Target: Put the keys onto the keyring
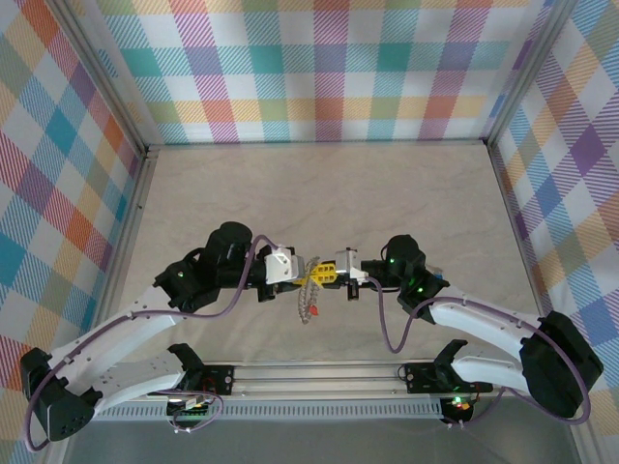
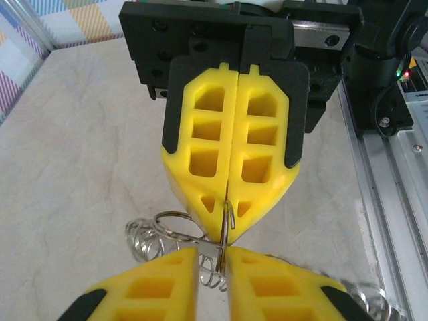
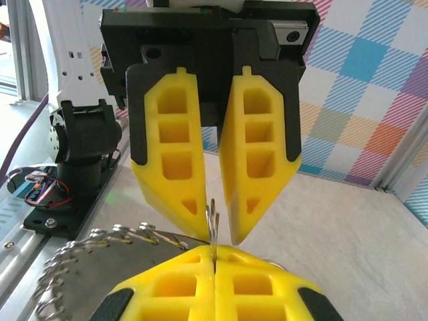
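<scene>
**Two claws meet tip to tip over the table**

The right gripper is pressed together on the keyring [image 3: 212, 224]; the left gripper stands slightly spread around it. Keys [image 1: 308, 302] dangle below — both arms bent inward.

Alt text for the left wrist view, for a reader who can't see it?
Two yellow grippers meet tip to tip over a pale table: the right gripper, jaws shut, pinches the thin wire keyring, facing the left gripper. Silvery keys hang at lower left.
</scene>
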Available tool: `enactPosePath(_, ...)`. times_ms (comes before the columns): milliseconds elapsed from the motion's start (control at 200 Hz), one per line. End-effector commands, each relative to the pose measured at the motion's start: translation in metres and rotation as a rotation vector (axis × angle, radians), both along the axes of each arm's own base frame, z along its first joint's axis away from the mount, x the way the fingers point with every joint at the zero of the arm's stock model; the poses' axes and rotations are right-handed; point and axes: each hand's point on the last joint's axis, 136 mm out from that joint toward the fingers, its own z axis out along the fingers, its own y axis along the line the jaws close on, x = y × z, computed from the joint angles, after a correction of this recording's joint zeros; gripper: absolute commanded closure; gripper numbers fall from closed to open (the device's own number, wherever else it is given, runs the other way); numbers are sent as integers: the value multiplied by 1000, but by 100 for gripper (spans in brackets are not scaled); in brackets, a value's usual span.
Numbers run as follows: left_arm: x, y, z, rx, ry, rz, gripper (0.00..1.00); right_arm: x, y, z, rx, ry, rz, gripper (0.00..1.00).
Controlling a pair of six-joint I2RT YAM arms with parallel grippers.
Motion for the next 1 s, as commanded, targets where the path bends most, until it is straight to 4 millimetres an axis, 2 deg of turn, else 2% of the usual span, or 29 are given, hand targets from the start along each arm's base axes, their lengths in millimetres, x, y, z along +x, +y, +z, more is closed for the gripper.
enactPosePath(0, -5, -6, 6, -13, -13, -51, 86, -9, 2, 17, 51, -44, 59, 100)
enactPosePath(35, -5, -6, 5, -11, -13, -50, 88, -10, 3, 17, 50, -43, 61, 100)
enactPosePath(135, -5, -5, 5, -10, -20, -48, 100, -10, 3, 16, 43, -39, 70, 100)
enactPosePath(190, -5, -4, 5, -7, -24, -44, 100, -10, 3, 14, 33, -40, 69, 100)
enactPosePath(275, -3, -2, 6, -3, -37, -29, 100, -11, 1, 8, 0, -42, 59, 88)
enactPosePath(370, -3, 0, 4, 20, -42, -34, 100, -13, -2, 8, -30, -56, 62, 82)
enactPosePath(590, 0, 2, -1, 67, -49, -36, 100, -20, -2, 9, -63, -38, 108, 78)
enactPosePath(995, -3, 0, -2, 73, -52, -62, 100, -16, 2, 2, -112, 37, 107, 76)
